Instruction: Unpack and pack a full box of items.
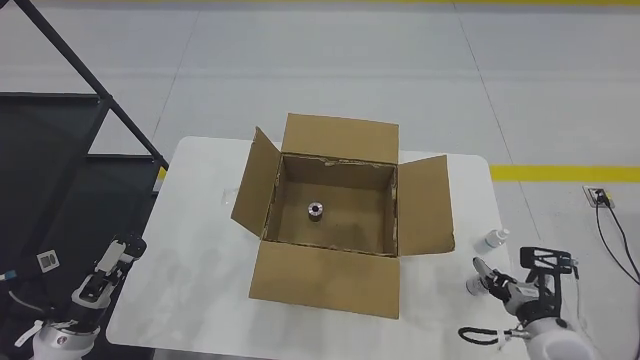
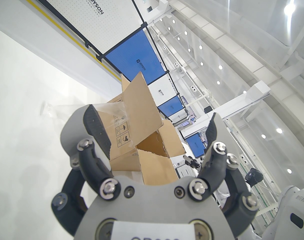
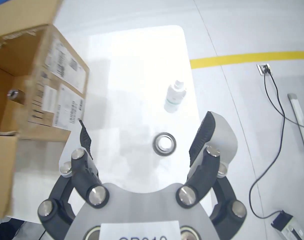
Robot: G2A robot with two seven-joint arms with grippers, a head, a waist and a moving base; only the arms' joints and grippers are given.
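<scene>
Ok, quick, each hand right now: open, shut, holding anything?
Left hand: open, holding nothing.
Right hand: open, holding nothing.

I counted one open cardboard box (image 1: 325, 278) on one white table (image 1: 200, 260). Inside the box lay one small metal cylinder (image 1: 314, 209). To the box's right were two loose things: one white bottle (image 1: 493, 241), standing, and one metal ring (image 3: 164, 144), flat. To the box's left lay one small piece of clear plastic (image 2: 48, 109).
</scene>
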